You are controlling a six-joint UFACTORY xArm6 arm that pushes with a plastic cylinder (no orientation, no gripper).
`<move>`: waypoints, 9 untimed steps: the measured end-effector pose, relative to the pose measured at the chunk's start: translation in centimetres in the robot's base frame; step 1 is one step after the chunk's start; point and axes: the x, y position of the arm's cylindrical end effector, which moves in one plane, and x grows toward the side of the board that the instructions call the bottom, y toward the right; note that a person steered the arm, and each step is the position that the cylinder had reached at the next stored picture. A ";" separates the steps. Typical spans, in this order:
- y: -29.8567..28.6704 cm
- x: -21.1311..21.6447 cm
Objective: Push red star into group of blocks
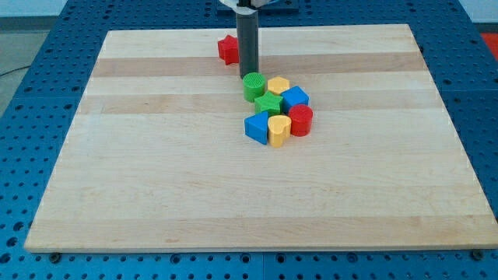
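The red star (227,50) lies near the view's top, left of the rod. My tip (249,74) rests on the board just right of and below the red star, and just above the green cylinder (254,85). The group sits below the tip: green cylinder, yellow hexagon (278,85), green star (268,104), blue cube (295,98), red cylinder (301,120), yellow heart (278,128) and blue triangle (256,127). The red star is apart from the group.
The wooden board (156,155) lies on a blue perforated table (31,47). The rod (248,43) comes down from the view's top.
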 end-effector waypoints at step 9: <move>-1.4 -8.7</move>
